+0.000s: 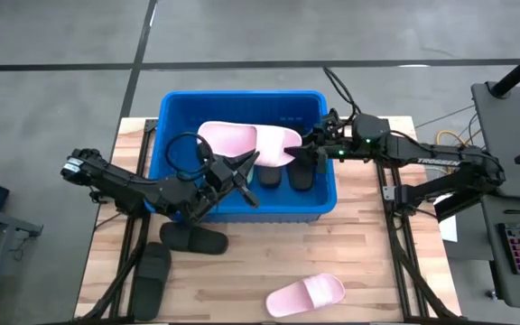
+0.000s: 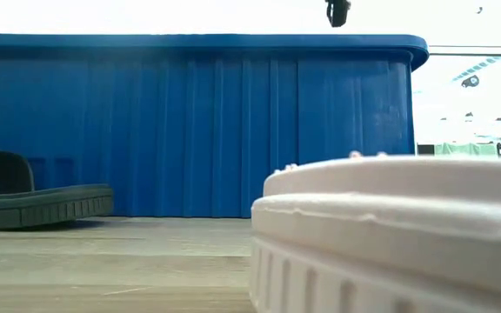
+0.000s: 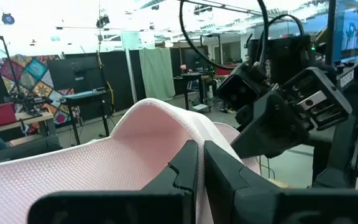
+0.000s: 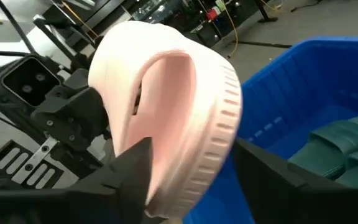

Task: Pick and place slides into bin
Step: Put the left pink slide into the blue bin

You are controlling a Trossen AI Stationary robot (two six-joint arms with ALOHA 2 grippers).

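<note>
Hovering over the large bright blue ribbed plastic bin, a pale pink foam slide with one wide strap is held from both ends: the right claw grips its toe end with fingers spread around the thick sole edge, and the left claw is pinched nearly closed on the strap side of the same sandal.

Foam like this looks light and springy, likely to flex or squash rather than slip; the ridged sole rim and the arch of the strap seem the surest places to take hold.

Two dark green foam slides already lie inside the bin. On the pale wooden worktop a second pale pink slide lies near the front edge, well apart from two black foam slides at the left beside the bin.
</note>
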